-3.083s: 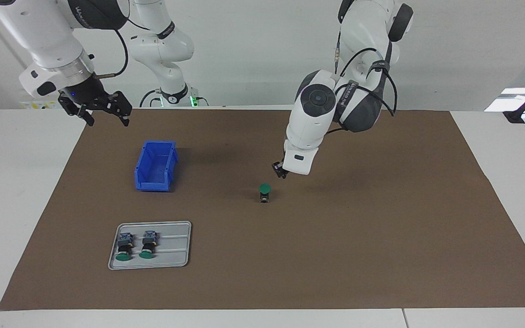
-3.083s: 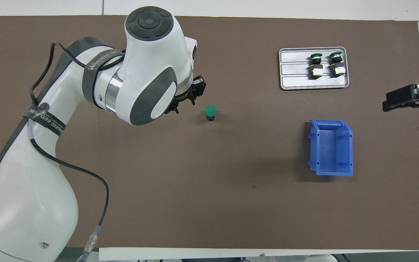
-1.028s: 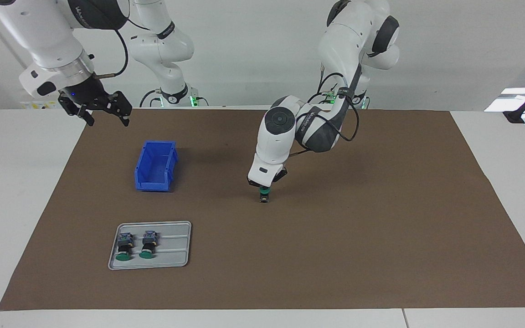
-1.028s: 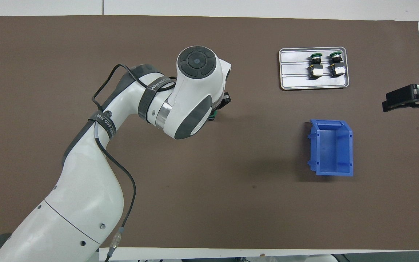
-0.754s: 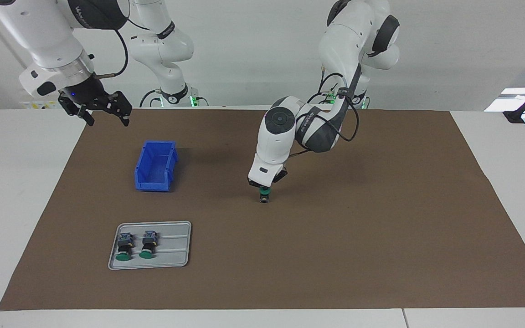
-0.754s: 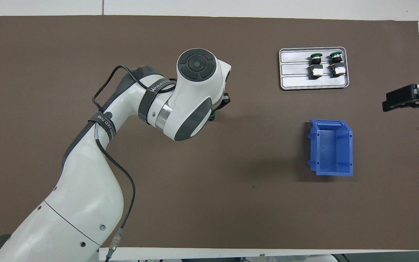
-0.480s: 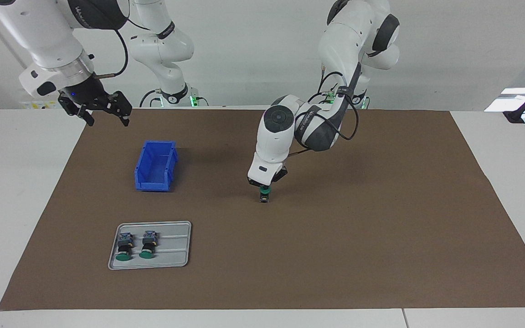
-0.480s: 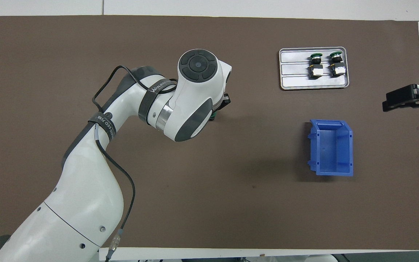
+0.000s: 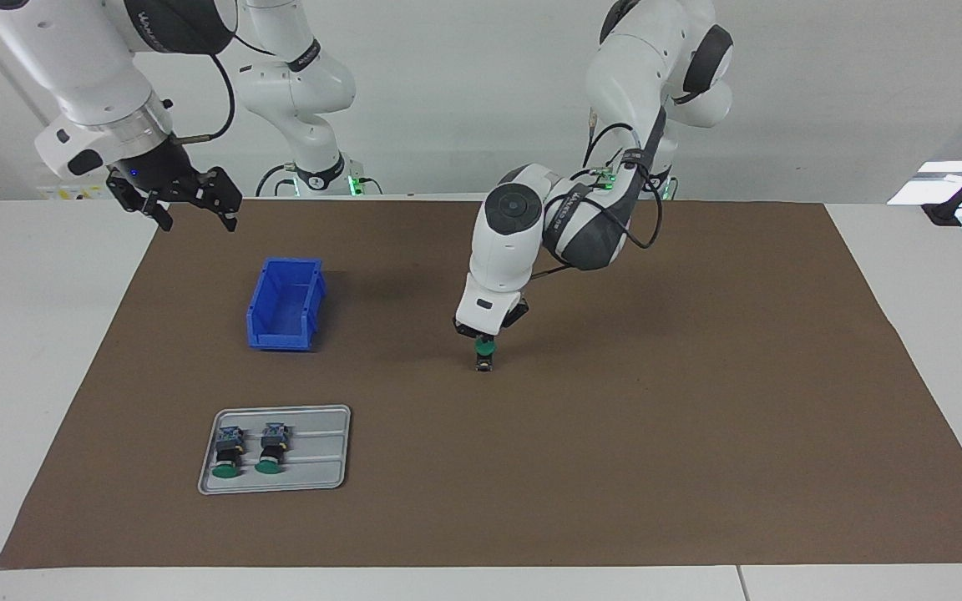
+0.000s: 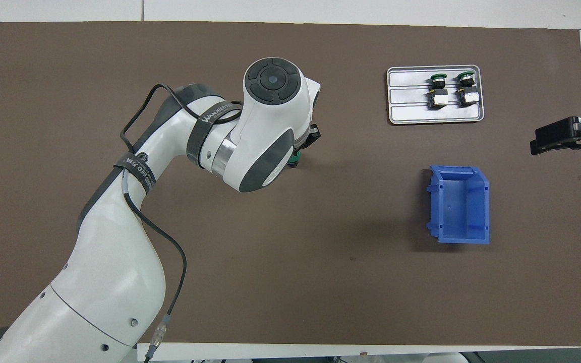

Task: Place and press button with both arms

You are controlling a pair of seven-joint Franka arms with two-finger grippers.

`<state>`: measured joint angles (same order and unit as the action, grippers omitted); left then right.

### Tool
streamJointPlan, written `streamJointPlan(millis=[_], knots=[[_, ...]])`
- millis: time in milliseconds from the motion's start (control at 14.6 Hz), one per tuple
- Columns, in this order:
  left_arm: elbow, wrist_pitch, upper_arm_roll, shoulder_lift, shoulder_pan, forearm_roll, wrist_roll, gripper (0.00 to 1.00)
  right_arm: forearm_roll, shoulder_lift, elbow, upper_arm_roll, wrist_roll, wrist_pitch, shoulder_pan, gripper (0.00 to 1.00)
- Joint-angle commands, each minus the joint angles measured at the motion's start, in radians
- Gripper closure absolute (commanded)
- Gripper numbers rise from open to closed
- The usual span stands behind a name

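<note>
One button (image 9: 485, 354) with a green cap stands upright on the middle of the brown mat; in the overhead view only a green sliver of this button (image 10: 294, 160) shows beside the arm's wrist. My left gripper (image 9: 484, 333) hangs straight over the cap, just above it or barely touching. Two more buttons (image 9: 226, 455) (image 9: 270, 449) lie on their sides in a grey tray (image 9: 324, 467). At the right arm's end of the table, my right gripper (image 9: 197, 219) waits in the air, open and holding nothing.
A blue bin (image 9: 285, 305) stands on the mat, nearer to the robots than the tray. In the overhead view the tray (image 10: 437, 116) and the bin (image 10: 459, 206) lie toward the right arm's end. The left arm's wrist (image 10: 265, 131) covers the mat's middle.
The left gripper has lifted a little from the button's cap, so more of the green cap shows now. The right arm has not moved.
</note>
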<state>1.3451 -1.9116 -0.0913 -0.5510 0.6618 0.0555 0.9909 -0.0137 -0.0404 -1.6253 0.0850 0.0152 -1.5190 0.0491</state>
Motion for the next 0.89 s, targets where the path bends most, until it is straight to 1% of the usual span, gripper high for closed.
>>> streamJointPlan(millis=[0, 137, 206, 343, 411, 617, 685, 754, 822], knots=[[0.014, 0.063, 0.021, 0.103, -0.046, 0.003, 0.011, 0.52, 0.012, -0.019, -0.021, -0.011, -0.023, 0.005, -0.011, 0.01], [0.012, 0.118, 0.053, 0.129, -0.059, -0.005, 0.009, 0.46, 0.012, -0.021, -0.022, -0.011, -0.023, 0.022, -0.011, 0.01], [0.014, 0.131, 0.088, 0.155, -0.059, -0.005, 0.006, 0.38, 0.012, -0.024, -0.022, -0.011, -0.029, 0.045, -0.014, 0.01], [0.019, 0.205, 0.149, 0.19, -0.071, -0.005, -0.029, 0.23, 0.003, -0.026, -0.021, -0.01, -0.063, 0.068, -0.014, 0.01], [0.02, 0.251, 0.171, 0.209, -0.099, -0.005, -0.093, 0.16, 0.004, -0.027, -0.022, -0.01, -0.061, 0.077, -0.005, 0.01], [0.035, 0.354, 0.177, 0.278, -0.227, -0.005, -0.337, 0.12, -0.002, -0.032, -0.022, -0.007, -0.081, 0.105, -0.014, 0.01], [0.049, 0.37, 0.177, 0.305, -0.27, -0.005, -0.404, 0.12, -0.003, -0.033, -0.022, -0.011, -0.124, 0.102, -0.006, 0.01], [0.078, 0.387, 0.177, 0.339, -0.31, -0.005, -0.463, 0.12, -0.003, -0.035, -0.022, -0.014, -0.147, 0.095, 0.008, 0.01], [0.112, 0.397, 0.177, 0.38, -0.347, -0.005, -0.526, 0.12, -0.003, -0.038, -0.028, -0.017, -0.146, 0.065, 0.035, 0.02]])
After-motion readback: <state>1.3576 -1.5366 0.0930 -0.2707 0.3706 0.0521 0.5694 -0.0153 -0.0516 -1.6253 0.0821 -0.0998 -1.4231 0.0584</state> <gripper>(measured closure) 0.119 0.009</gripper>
